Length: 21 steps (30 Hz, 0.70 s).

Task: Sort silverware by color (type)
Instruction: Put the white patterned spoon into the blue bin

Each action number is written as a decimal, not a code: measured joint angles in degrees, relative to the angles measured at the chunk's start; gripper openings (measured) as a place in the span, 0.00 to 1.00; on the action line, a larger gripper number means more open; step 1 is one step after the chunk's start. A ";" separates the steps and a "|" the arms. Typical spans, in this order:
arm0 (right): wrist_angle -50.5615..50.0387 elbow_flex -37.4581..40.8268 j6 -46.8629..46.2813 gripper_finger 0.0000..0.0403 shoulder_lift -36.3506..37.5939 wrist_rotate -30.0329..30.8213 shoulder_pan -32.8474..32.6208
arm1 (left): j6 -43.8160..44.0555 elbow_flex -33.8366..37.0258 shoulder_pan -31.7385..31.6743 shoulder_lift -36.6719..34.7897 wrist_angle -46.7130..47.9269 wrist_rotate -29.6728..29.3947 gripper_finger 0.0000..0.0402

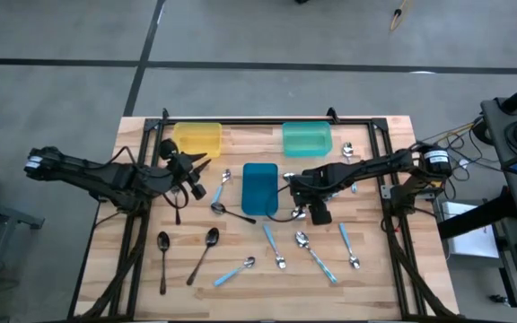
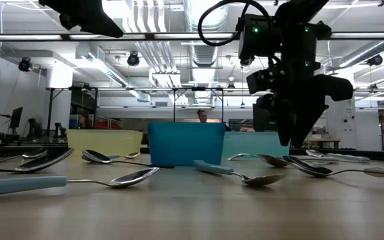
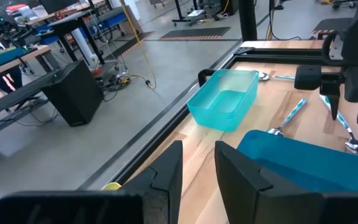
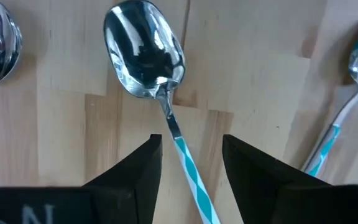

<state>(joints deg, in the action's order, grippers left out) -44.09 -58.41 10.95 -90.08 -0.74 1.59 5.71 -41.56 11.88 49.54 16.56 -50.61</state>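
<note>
High view gives you three trays at twelve o'clock: yellow, teal, blue. Count the spoons: three black at seven, six blue-handled, some silver. Your right gripper is spread open astride a blue-handled spoon on the wood. Your left gripper waits empty, fingers narrowly parted.

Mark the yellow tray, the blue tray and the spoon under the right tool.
Yellow plastic tray (image 1: pixel 197 139), high view, floor.
Blue plastic tray (image 1: pixel 259 187), high view, floor.
Blue-striped-handle silver spoon (image 4: pixel 143 49), right wrist view, bowl.
</note>
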 joint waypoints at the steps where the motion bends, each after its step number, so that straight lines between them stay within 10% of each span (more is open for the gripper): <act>1: 0.25 0.14 0.01 0.39 0.00 0.29 -0.17 | 0.21 0.01 0.00 0.16 0.01 0.01 0.19; 21: 0.84 0.96 0.19 0.38 -5.30 0.76 -0.22 | 0.79 0.02 0.00 0.63 -0.30 0.13 0.19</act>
<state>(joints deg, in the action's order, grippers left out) -43.25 -57.45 11.14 -95.38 0.02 1.37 6.50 -41.54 11.88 50.17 16.26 -50.48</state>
